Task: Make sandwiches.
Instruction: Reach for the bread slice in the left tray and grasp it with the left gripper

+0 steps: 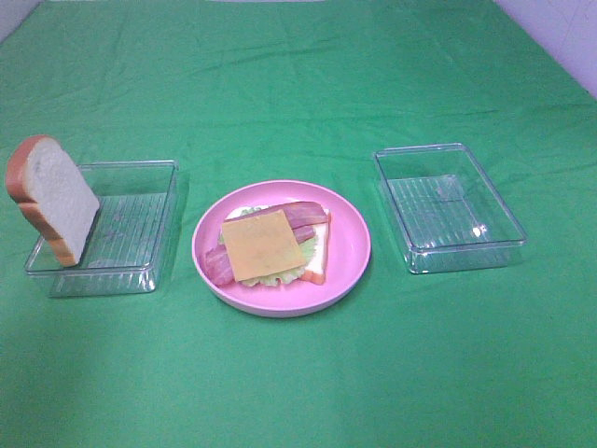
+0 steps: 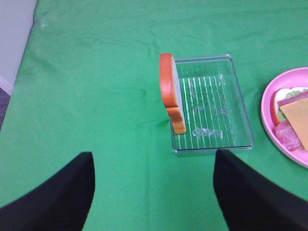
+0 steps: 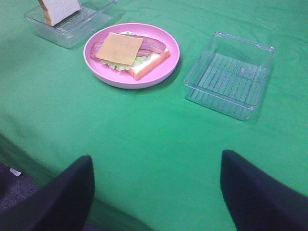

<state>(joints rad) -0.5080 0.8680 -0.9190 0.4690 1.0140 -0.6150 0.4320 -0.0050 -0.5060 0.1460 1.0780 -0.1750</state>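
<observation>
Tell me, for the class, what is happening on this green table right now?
A toy sandwich is half built. On the round pink plate lie a bread slice, lettuce, bacon strips and a square yellow cheese slice on top. The second white bread slice leans upright against the left clear plastic tray, untouched. The right clear tray holds nothing. Both grippers, left and right, are open, holding nothing, away from the food.
</observation>
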